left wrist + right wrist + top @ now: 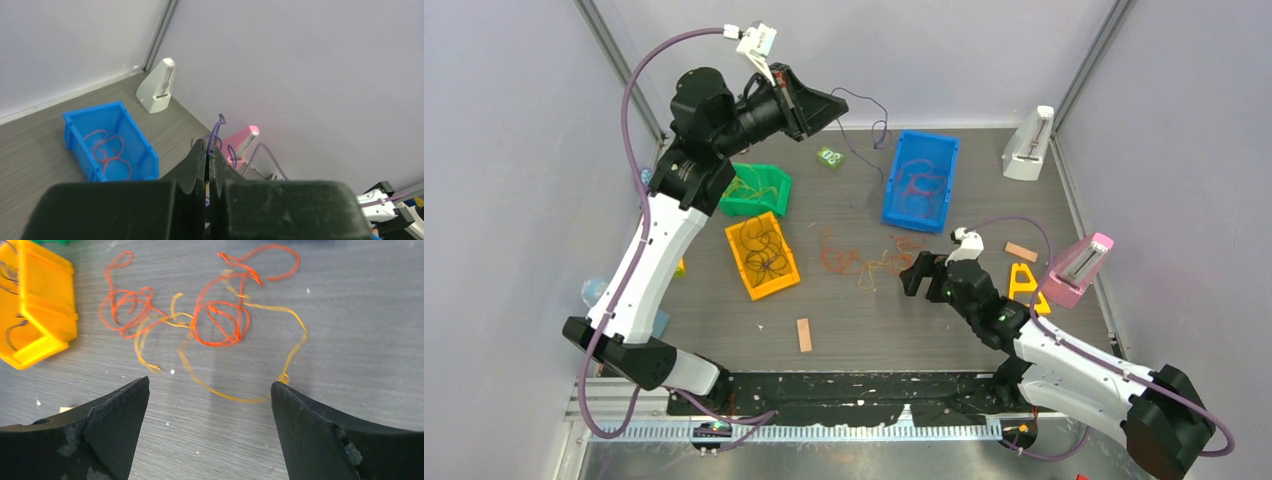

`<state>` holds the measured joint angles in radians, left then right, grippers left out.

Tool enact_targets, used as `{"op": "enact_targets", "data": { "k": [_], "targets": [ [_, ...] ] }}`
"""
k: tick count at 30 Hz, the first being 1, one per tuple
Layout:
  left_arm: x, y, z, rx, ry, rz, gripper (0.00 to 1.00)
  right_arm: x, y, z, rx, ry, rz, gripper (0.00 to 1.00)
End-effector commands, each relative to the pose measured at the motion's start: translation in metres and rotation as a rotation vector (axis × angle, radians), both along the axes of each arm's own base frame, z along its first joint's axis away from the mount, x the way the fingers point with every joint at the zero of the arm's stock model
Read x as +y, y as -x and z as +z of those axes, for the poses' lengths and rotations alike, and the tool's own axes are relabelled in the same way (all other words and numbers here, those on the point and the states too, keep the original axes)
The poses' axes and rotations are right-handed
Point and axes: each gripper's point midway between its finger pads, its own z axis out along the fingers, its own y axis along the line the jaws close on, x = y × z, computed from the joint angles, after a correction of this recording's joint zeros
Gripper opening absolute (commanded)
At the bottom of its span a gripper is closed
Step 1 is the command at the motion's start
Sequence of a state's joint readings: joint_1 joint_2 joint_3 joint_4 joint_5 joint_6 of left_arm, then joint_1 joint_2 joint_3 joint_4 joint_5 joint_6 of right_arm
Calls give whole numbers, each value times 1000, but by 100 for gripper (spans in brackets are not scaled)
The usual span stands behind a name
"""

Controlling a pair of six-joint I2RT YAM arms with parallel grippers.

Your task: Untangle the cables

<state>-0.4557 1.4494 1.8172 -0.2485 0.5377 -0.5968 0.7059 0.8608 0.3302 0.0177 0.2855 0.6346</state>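
Observation:
My left gripper (839, 104) is raised high over the table's far side and is shut on a thin dark purple cable (869, 99). The cable loops out from the fingertips and hangs toward the blue bin (921, 150). In the left wrist view the jaws (209, 150) pinch that purple cable (216, 131). My right gripper (914, 276) is open and low, just right of a tangle of orange-red and yellow cables (854, 260) lying on the table. In the right wrist view the gripper (210, 389) is spread wide just short of the orange-red loops (220, 320) and the yellow strand (235, 399).
The blue bin holds red cables (107, 152). A green bin (759, 190) holds yellow-green cables. An orange bin (762, 258) holds dark cables. A white metronome (1029, 145), a pink metronome (1079, 268), a yellow triangle (1022, 285) and wooden blocks (804, 335) lie around.

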Motion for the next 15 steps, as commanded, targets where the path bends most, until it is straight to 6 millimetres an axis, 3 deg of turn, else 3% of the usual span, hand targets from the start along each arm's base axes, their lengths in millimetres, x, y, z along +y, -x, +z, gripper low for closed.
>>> {"op": "enact_targets", "data": {
  "k": [1, 9, 15],
  "targets": [
    [24, 11, 2, -43, -31, 74, 0, 8, -13, 49, -132, 42, 77, 96],
    [64, 21, -47, 22, -122, 179, 0, 13, -9, 73, -196, 72, 159, 95],
    [114, 14, -106, 131, -224, 350, 0, 15, -11, 77, -207, 81, 171, 95]
  ]
}}
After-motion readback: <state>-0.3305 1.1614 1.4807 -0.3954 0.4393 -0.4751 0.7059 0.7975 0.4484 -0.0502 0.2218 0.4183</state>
